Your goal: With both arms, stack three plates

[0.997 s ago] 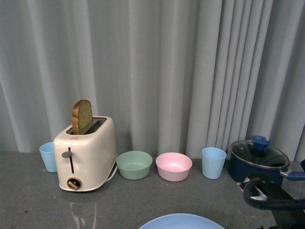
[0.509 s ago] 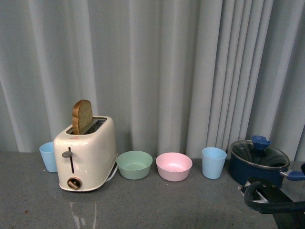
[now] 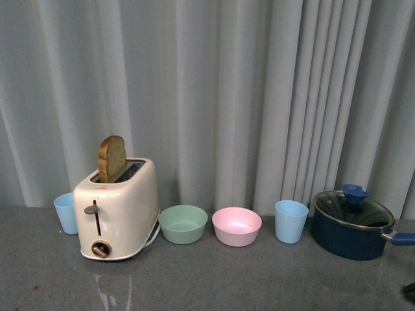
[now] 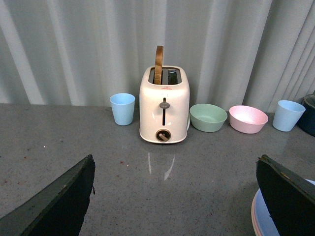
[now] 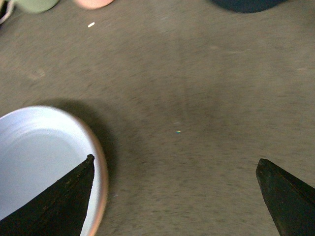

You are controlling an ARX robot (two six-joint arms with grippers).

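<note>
Blue plate point(image 5: 34, 162) atop pink plate point(image 5: 101, 196); both end effectors point(image 4: 174, 196) point(image 5: 174, 196) wide open, empty

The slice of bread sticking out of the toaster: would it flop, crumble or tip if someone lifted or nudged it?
The bread slice stands upright and keeps its shape, so it is probably fairly stiff. Its dark brown face suggests toasting, so perhaps crumbly if squeezed. It leans in the toaster slot, so a nudge would likely only tilt it.

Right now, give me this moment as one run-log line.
left pincer: open, empty | right pincer: open, empty | blue plate: resting on pink plate | third plate: unseen
</note>
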